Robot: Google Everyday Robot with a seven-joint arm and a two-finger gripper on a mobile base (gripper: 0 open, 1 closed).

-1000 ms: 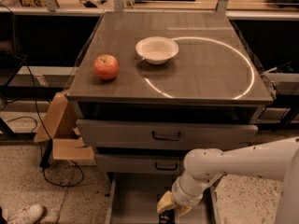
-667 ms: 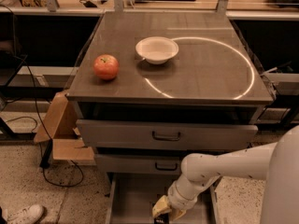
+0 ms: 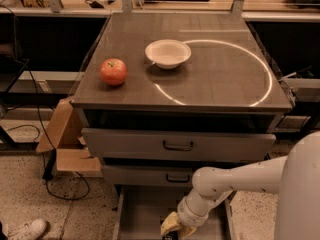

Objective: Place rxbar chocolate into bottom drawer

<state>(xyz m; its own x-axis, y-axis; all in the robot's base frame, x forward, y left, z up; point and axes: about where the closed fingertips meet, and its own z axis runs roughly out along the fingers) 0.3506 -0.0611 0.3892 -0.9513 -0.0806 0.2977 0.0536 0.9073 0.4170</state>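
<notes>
The bottom drawer [image 3: 142, 211] is pulled open at the foot of the grey cabinet, its flat grey floor showing. My white arm reaches in from the lower right, and my gripper [image 3: 174, 227] with its yellowish tip hangs low inside the drawer, near the middle of the floor at the bottom edge of the view. The rxbar chocolate shows partly, dark, just under the gripper at the bottom edge of the view.
A red apple [image 3: 113, 71] and a white bowl [image 3: 168, 52] sit on the cabinet top [image 3: 225, 69]. The two upper drawers [image 3: 177, 145] with dark handles are nearly closed. A cardboard box [image 3: 62, 134] and cables lie on the floor at left. A shoe [image 3: 27, 230] is at lower left.
My arm has dropped and shifted slightly left, carrying the gripper deeper into the bottom drawer. The apple and bowl have not moved.
</notes>
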